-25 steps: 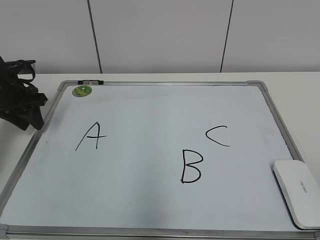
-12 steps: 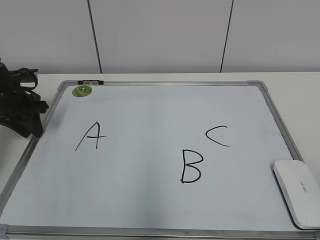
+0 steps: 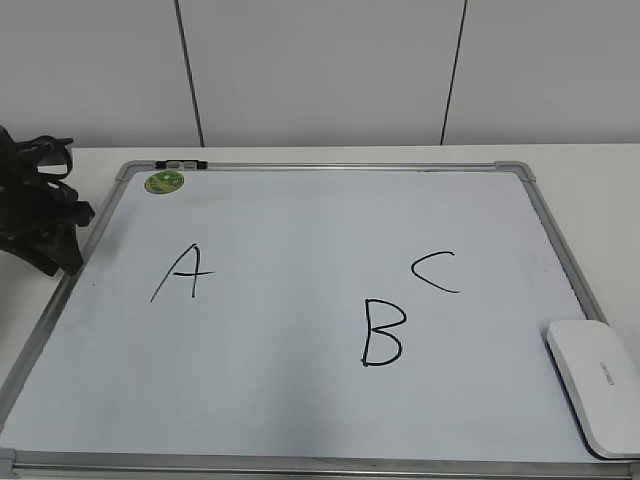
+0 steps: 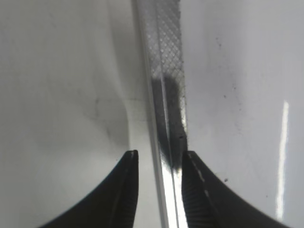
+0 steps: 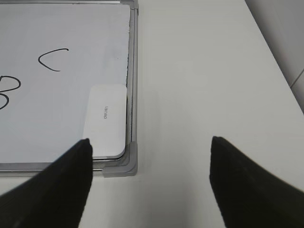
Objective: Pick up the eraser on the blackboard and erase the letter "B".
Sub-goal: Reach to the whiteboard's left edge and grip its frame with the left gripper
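Note:
The eraser (image 3: 595, 385) is a flat white block lying at the near right edge of the whiteboard (image 3: 300, 220), beside the silver frame. It also shows in the right wrist view (image 5: 105, 121). The letter "B" (image 3: 383, 333) is drawn in black right of centre, left of the eraser; only its edge shows in the right wrist view (image 5: 7, 90). My left gripper (image 3: 65, 262) sits at the board's left edge, its jaws (image 4: 159, 159) narrowly open astride the frame (image 4: 166, 95). My right gripper (image 5: 149, 142) is wide open and empty above the table by the board's grey corner cap (image 5: 124, 164).
A black "A" (image 3: 180, 272) is on the board's left half and a black "C" (image 3: 435, 272) is above right of the "B". A round green sticker (image 3: 164, 182) sits at the far left corner. White table (image 5: 199, 85) lies right of the board.
My left gripper has shifted slightly down and toward the board's left frame. The eraser and the letters have not moved.

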Available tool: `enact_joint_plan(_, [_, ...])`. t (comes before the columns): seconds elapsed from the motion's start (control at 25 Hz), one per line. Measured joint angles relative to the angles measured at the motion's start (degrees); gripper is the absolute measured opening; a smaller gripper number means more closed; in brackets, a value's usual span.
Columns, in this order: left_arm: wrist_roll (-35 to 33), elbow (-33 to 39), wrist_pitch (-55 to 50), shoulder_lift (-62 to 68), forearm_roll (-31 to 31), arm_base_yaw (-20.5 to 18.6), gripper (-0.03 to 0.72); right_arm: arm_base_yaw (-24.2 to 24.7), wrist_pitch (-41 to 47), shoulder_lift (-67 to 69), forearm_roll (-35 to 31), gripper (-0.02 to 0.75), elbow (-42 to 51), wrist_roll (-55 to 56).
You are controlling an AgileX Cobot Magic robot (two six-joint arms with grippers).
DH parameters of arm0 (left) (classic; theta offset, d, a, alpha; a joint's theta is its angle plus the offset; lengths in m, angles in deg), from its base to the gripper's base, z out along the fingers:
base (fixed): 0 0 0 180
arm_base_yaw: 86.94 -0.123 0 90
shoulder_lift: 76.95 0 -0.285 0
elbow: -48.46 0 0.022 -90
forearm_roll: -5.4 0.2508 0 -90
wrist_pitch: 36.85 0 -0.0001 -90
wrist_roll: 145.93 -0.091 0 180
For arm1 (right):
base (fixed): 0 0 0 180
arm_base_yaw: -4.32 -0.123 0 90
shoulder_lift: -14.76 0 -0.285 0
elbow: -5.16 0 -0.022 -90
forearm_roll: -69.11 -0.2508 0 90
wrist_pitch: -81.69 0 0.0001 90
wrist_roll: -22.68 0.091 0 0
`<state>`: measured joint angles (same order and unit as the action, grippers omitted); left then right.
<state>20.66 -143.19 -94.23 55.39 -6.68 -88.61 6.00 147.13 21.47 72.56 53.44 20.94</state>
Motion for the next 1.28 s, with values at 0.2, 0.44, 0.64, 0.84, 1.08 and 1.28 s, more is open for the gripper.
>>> enact_joint_plan(0.2, [0.0, 0.0, 0.0, 0.0, -0.1, 0.0, 0.207, 0.0, 0.0, 0.0, 0.0, 0.591, 0.0, 0.0])
enact_joint_plan(0.44, [0.0, -0.1, 0.2, 1.1, -0.4, 0.0, 0.201, 0.0, 0.0, 0.0, 0.0, 0.591, 0.0, 0.0])
enact_joint_plan(0.64, [0.0, -0.2, -0.3, 1.1, -1.5, 0.0, 0.069, 0.0, 0.0, 0.0, 0.0, 0.591, 0.0, 0.0])
enact_joint_plan(0.84, [0.6, -0.3, -0.5, 1.1, -2.1, -0.1, 0.015, 0.0, 0.0, 0.0, 0.0, 0.591, 0.0, 0.0])
enact_joint_plan(1.08, [0.7, -0.4, -0.8, 1.2, -2.1, -0.1, 0.014, 0.0, 0.0, 0.0, 0.0, 0.591, 0.0, 0.0])
enact_joint_plan(1.28, [0.7, -0.6, -1.1, 1.5, -2.3, -0.2, 0.014, 0.0, -1.4, 4.9, -0.3, 0.591, -0.5, 0.0])
